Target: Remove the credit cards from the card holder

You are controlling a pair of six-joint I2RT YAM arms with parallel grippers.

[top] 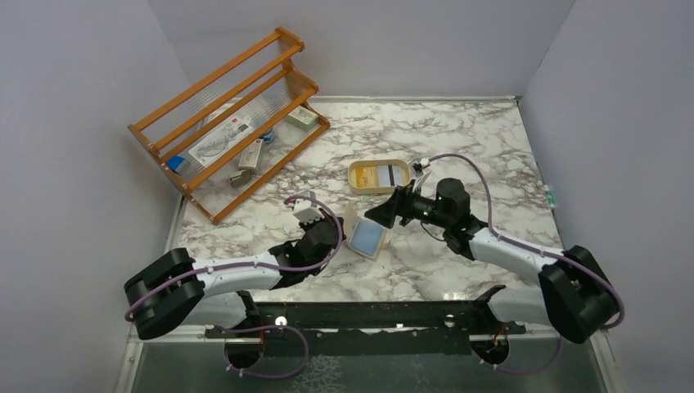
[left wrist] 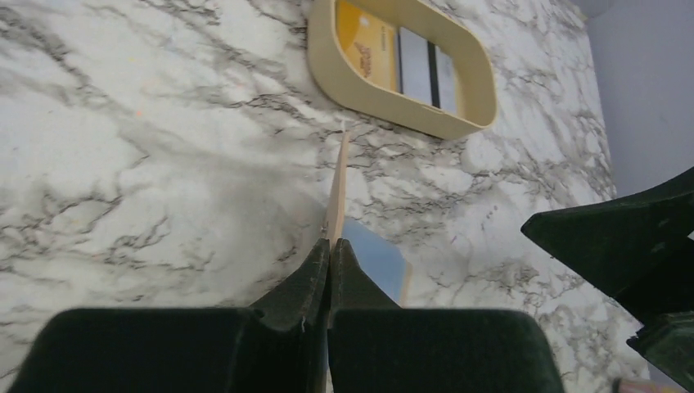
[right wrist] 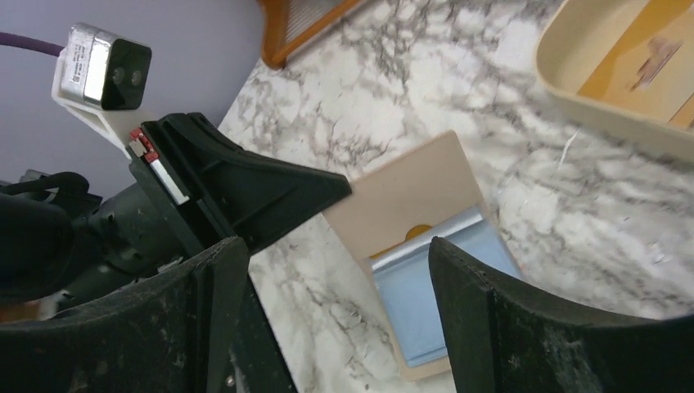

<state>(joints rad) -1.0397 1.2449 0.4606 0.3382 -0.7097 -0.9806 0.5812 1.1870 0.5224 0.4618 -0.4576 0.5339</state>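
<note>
The tan card holder (top: 366, 237) lies open on the marble, light blue inside (right wrist: 434, 286). My left gripper (top: 344, 226) is shut on its raised tan flap (left wrist: 335, 184) and holds it on edge; the jaws pinch it in the left wrist view (left wrist: 331, 243). A yellow-orange sliver (right wrist: 417, 232) peeks from the blue pocket's mouth. My right gripper (top: 379, 214) hovers open and empty just above the pocket (right wrist: 335, 246). A yellow-orange card (left wrist: 368, 49) and a pale card with a dark stripe (left wrist: 424, 75) lie in the cream oval tray (top: 379, 188).
A wooden two-tier rack (top: 233, 123) with small items stands at the back left. The cream tray (left wrist: 393, 102) sits just beyond the card holder. Grey walls close in the left, back and right sides.
</note>
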